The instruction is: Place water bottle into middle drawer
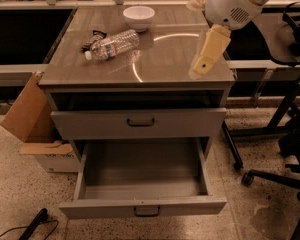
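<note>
Where the countertop (160,59) ends rightward, the hand (198,69) hangs tilted.

gripper (199,67): cream-yellow, over the counter's right edge near the front-right corner. arm housing (230,1) above it: white. counter top (160,59): grey-brown wood grain, bright curved glare streak. water bottle (112,45): clear, ribbed, white cap, pale label band. bowl (139,17): white. wrapper (92,38): dark. middle drawer (100,208) and upper drawer front (90,125): flat grey, dark handles. cardboard box (25,109): brown. floor (20,184): beige, dark speckles.
</note>
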You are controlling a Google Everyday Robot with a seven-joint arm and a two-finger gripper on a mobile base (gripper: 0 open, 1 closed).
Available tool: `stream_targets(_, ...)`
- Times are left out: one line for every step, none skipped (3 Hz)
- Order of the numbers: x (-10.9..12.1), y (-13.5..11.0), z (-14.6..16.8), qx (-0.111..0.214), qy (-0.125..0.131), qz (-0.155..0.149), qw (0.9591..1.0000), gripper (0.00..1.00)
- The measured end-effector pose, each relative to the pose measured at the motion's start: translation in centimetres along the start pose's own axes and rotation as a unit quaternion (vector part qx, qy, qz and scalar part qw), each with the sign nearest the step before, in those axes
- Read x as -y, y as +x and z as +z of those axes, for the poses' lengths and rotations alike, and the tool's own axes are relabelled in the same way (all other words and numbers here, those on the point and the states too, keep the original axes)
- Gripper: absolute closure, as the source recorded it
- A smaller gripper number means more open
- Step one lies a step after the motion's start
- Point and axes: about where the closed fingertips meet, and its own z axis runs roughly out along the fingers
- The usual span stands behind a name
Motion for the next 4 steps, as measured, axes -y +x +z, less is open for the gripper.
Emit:
stream_targets(2.1, -0.3, 1.6, 0.007, 0.0, 0.002, 1.0, 0.0)
stream_targets(5.5, -1.1, 4.3, 0.019, -0.006, 0.002, 0.9998, 0.0)
stream_targets(8.5, -3.0, 8.2, 0.022, -0.013, -0.004, 0.9997, 0.0)
stream_targets(9.9, -5.0, 10.8, 0.039, -0.002, 0.004, 0.9992, 0.0)
